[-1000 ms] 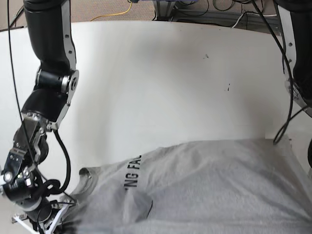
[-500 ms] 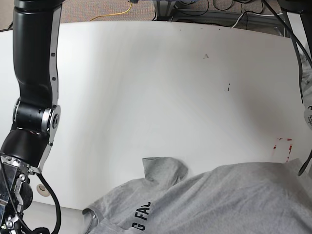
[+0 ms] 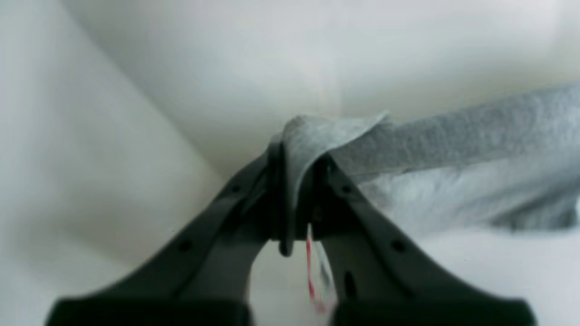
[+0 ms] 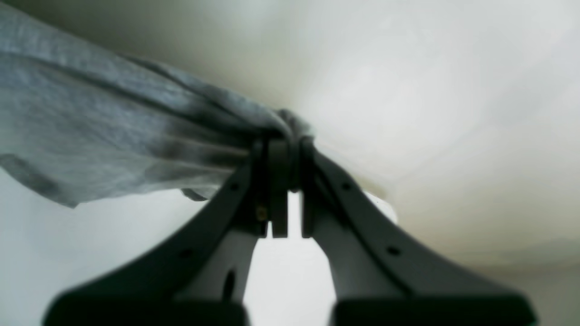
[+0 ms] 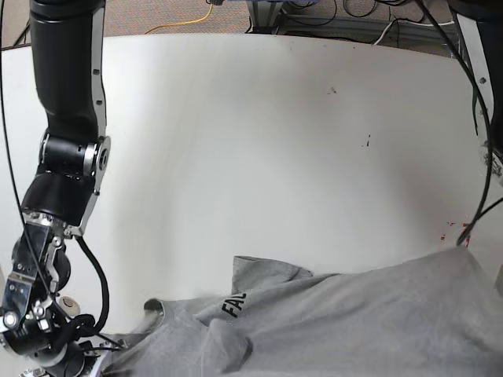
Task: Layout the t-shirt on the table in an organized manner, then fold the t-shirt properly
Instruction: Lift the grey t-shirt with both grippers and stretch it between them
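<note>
The heather-grey t-shirt point(image 5: 354, 322) lies wrinkled along the near edge of the white table point(image 5: 259, 141), with dark lettering point(image 5: 233, 305) showing near its left part. In the left wrist view my left gripper point(image 3: 298, 159) is shut on a fold of the t-shirt point(image 3: 453, 140), which stretches away to the right. My right gripper point(image 4: 284, 147) is shut on a bunched edge of the t-shirt point(image 4: 113, 122) trailing off to the left. In the base view the right arm point(image 5: 67, 157) reaches down to the shirt's bottom-left corner. The left gripper is out of that view.
A red tape mark point(image 5: 453, 228) shows on the table beside the shirt's right end. A round grommet hole point(image 5: 69, 302) sits by the right arm's wrist. Cables point(image 5: 346, 12) and a yellow cord point(image 5: 189, 20) lie on the floor beyond the far edge. A black cable point(image 5: 475, 118) hangs at the right.
The shirt slid toward the near edge, uncovering the red tape mark. The right arm's wrist dropped partly out of view half a second ago and is back at the bottom left. A sleeve now lies flipped out.
</note>
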Controlling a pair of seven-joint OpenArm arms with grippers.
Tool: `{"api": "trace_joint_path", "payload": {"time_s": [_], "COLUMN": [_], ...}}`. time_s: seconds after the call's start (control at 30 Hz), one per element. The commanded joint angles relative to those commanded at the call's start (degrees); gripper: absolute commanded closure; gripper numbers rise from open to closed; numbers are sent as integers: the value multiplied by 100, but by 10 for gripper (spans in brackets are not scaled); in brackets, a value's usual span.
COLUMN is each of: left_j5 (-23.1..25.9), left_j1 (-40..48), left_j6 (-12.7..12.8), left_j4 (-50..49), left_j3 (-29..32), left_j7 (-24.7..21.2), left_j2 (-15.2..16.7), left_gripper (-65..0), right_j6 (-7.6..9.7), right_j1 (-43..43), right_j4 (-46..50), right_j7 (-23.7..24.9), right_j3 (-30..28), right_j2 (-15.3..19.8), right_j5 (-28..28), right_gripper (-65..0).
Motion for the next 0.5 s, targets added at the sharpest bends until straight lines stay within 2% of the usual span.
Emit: {"api": "trace_joint_path", "payload": {"time_s": [0.13,0.23,0.4,0.5], "left_j5": [0,0,0,0], "left_j1": [985,1503,2409,2954], "left_j6": [-18,-229,-316,-325], "left_j4": [457,651,1125,1389], "left_j3": [-325,-343,-545,-695], "left_j7": [105,114,158,246], "left_j2": [0,0,18,26], "left_gripper": [-4,-4,-4,-4], "right_j6": [0,176,431,466], "right_j1": [-782,-1257,-1996,-2409], "right_j4": [475,791,1275,1530], "right_j7": [-105,-229,-387,-422], "right_j3": [9,9,220,255], "right_j2": [-132,-158,-158,-158], "right_j5": [-18,-53,-53,-44], "right_gripper": [-6,-6,-6,-6]}}
